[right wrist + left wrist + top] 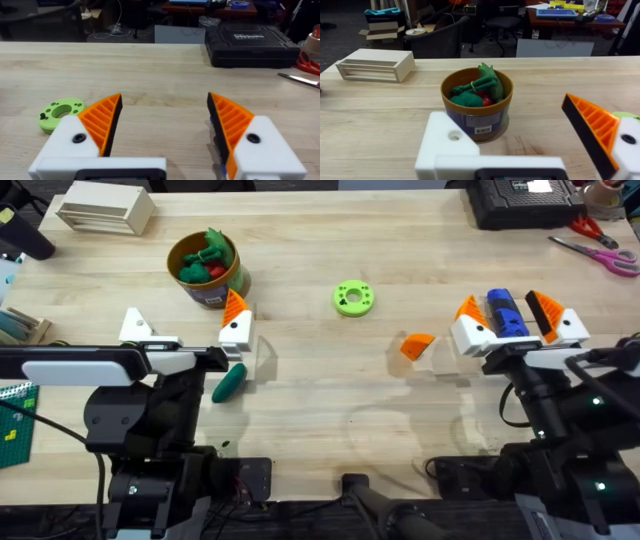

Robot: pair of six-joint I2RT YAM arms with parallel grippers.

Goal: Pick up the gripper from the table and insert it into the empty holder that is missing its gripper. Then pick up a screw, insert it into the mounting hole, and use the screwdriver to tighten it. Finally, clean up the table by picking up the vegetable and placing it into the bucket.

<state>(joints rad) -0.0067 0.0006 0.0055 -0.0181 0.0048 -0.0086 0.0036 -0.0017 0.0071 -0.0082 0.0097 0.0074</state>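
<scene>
The loose orange gripper [417,346] lies on the table right of centre. My left gripper [185,322] stands open near the bucket [207,270]. Its outer finger is the bare white holder [135,326] [445,142], with an open hole and no pad; its other finger carries an orange pad [592,125]. The dark green vegetable [229,382] lies just in front of that padded finger. My right gripper [503,306] [165,97] is open, its two orange pads straddling the blue screwdriver [505,316]. The screw is in the lime-green ring.
The bucket [476,107] holds leafy green and red toys. A lime-green ring [353,298] [60,112] sits at mid-table. A white slatted crate [105,208] is at the far left; a black case [525,202] and scissors [600,250] are at the far right.
</scene>
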